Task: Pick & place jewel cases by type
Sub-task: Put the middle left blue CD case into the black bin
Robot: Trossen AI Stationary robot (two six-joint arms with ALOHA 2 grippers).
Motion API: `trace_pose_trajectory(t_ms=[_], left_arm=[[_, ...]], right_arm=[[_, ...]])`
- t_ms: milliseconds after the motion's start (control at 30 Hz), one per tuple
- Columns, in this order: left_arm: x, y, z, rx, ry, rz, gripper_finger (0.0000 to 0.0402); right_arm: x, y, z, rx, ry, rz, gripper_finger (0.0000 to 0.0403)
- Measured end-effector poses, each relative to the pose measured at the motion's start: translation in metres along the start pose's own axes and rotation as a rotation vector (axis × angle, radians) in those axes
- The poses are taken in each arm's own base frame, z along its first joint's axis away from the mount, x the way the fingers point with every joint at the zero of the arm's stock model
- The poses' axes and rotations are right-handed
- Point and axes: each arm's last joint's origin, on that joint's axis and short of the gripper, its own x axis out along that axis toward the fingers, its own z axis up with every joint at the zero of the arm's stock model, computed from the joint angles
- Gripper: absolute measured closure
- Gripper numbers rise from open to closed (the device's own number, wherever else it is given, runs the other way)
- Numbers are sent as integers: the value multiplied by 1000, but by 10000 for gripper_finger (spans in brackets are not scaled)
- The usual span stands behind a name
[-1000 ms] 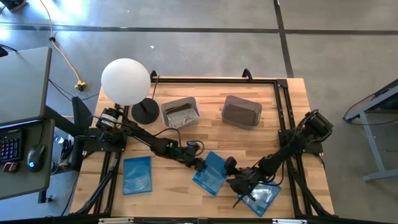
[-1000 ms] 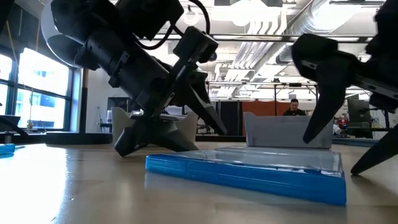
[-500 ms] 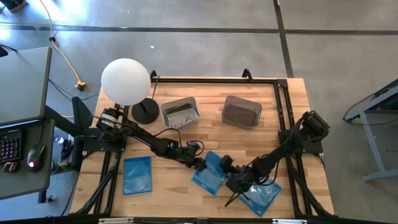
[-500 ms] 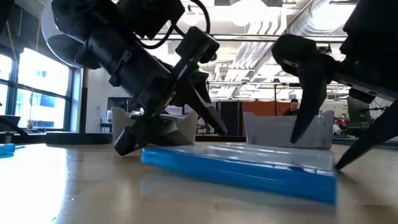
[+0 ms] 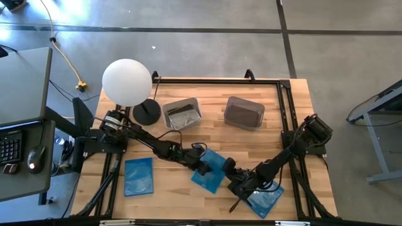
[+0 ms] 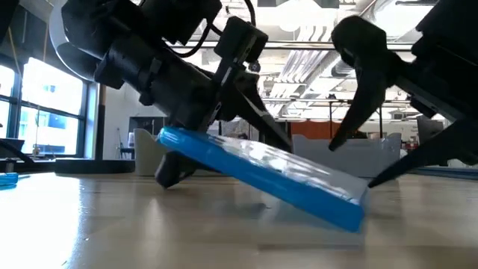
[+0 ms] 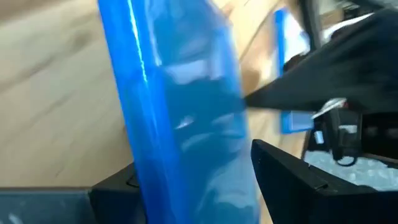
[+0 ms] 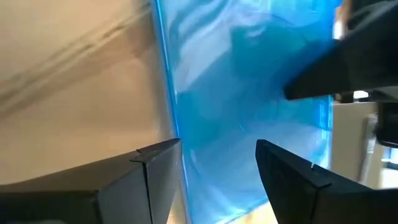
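A translucent blue jewel case (image 5: 211, 171) sits tilted near the table's front middle. My left gripper (image 5: 202, 167) is part open around its raised end (image 6: 170, 139). Its lower end (image 6: 349, 212) is down at the table. My right gripper (image 5: 232, 178) is open at that lower end, with its fingers (image 8: 147, 180) standing apart over the case's face (image 8: 249, 81). A second blue case (image 5: 139, 176) lies flat at the front left. A third blue case (image 5: 264, 198) lies flat under my right arm. No black case can be made out. My left gripper has the blue case's raised end (image 7: 155, 168) between its two parted fingers, one finger over its top face and one under it. The fingers come slanting down from the table's left. The case slopes down from these fingers, with its opposite end (image 6: 349, 212) on the table. My right gripper: I cannot tell whether its fingers touch the case's lower end.
Two deep plastic tubs (image 5: 182, 114) (image 5: 244, 113) stand at the table's far middle. A lamp with a white globe (image 5: 127, 81) and a black base (image 5: 146, 113) stands at the far left. A desk with a keyboard and a mouse (image 5: 36, 154) is beyond the table's left edge.
My left gripper has risen a little with its end of the blue case. The case lay nearly flat before and now slopes, with its other end staying on the table. It has also slid slightly toward the table's left. My right gripper has moved left toward the case.
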Motion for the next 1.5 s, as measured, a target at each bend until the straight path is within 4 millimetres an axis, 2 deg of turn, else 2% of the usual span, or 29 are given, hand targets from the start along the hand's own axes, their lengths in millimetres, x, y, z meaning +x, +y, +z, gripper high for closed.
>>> trace_pose_trajectory(t_ms=[133, 300, 567, 733, 933, 1033, 1167, 1267, 1400, 1500], left_arm=[[-1, -11, 4, 66, -49, -104, 197], [-1, -10, 5, 81, -75, -95, 197], [0, 5, 4, 68, -45, 67, 203], [-1, 8, 5, 56, -37, 99, 264], [0, -5, 9, 71, -71, -46, 364], [-1, -11, 11, 74, -91, -107, 389], [-1, -16, 16, 133, -160, -152, 381], [1, -29, 31, 233, -213, -171, 378], [2, -59, 63, 497, -309, -197, 390], [2, -80, 90, 710, -341, -101, 388]], right_arm=[[-2, 2, -1, -15, 17, -9, 202], [-4, 4, -4, -49, 61, -24, 202], [-12, 9, 0, -44, 73, -113, 202], [-22, 16, 3, -50, 82, -192, 202], [-38, 26, 2, -138, 154, -365, 202], [-51, 30, 0, -157, 179, -479, 202], [-77, 25, -4, -53, 138, -601, 202], [-100, 14, -10, 106, 66, -602, 202], [-131, -8, -27, 380, -11, -449, 202], [-151, -22, -43, 607, -17, -222, 202]])
